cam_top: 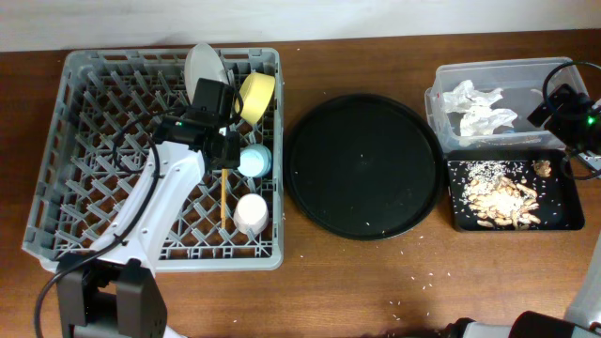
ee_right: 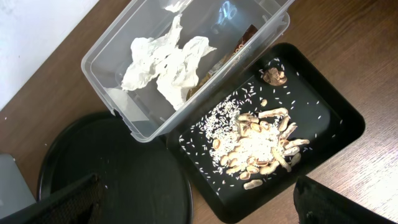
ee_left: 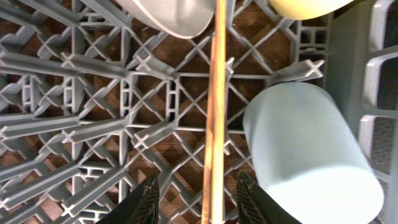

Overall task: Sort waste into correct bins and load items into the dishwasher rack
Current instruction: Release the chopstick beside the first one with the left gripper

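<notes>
The grey dishwasher rack [cam_top: 84, 141] holds the white plate [cam_top: 204, 70], the yellow bowl [cam_top: 255, 96], the light blue cup [cam_top: 255, 160], a pale cup [cam_top: 251, 214] and the two chopsticks [cam_top: 224, 199]. My left gripper [cam_top: 225, 150] is low over the rack. In the left wrist view it [ee_left: 199, 202] is partly shut, its fingers either side of the chopsticks [ee_left: 214, 112] and apart from them, with the blue cup [ee_left: 311, 149] to the right. My right gripper [ee_right: 199, 208] is open and empty above the bins. Tissues [ee_right: 165, 59] lie in the clear tub [ee_right: 118, 106]. Food scraps [ee_right: 261, 146] lie in the black tray [ee_right: 336, 118].
The large round black tray [cam_top: 364, 164] sits between the rack and the bins, with a few rice crumbs on it. More crumbs lie on the wooden table [cam_top: 423, 282] in front. The plate's rim [ee_left: 168, 15] and the bowl's edge [ee_left: 305, 6] show at the top of the left wrist view.
</notes>
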Action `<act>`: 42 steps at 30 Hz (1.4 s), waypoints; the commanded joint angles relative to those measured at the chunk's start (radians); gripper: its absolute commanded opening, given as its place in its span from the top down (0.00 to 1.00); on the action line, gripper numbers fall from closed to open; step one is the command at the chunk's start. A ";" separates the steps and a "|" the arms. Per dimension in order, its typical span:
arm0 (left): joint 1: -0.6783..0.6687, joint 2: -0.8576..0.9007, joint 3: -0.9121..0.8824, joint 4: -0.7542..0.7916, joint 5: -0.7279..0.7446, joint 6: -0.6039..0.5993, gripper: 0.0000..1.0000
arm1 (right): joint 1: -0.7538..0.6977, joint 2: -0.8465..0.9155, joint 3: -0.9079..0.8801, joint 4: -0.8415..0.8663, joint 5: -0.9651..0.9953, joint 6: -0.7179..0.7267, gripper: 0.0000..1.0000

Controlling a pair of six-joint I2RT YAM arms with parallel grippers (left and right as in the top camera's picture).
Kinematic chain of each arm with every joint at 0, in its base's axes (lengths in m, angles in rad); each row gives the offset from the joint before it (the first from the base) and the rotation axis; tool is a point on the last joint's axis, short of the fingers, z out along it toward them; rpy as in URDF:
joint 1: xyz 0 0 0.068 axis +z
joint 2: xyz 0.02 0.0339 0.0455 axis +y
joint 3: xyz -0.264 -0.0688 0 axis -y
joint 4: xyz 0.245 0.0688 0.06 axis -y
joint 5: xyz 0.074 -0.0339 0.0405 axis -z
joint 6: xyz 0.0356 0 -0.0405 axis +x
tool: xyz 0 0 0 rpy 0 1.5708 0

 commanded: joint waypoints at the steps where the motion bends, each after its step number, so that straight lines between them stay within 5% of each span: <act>1: 0.002 0.036 -0.014 0.000 -0.028 0.006 0.60 | -0.005 0.001 0.017 -0.001 0.012 0.008 0.02; 21: 0.003 0.106 0.010 -0.027 -0.122 0.056 0.60 | -0.005 0.001 0.017 -0.001 0.012 0.008 0.02; 32: 0.002 0.106 0.499 -0.351 -0.072 0.055 0.59 | -0.005 0.001 0.017 -0.001 0.012 0.008 0.02; 33: 0.002 0.106 0.542 -0.390 -0.077 0.055 0.48 | -0.005 0.001 0.017 -0.001 0.012 0.008 0.01; 34: 0.003 0.106 0.565 -0.415 -0.076 0.055 0.00 | -0.005 0.001 0.017 -0.001 0.012 0.008 0.02; 42: 0.002 0.107 0.569 -0.419 -0.076 0.055 0.00 | -0.005 0.001 0.017 -0.001 0.012 0.008 0.02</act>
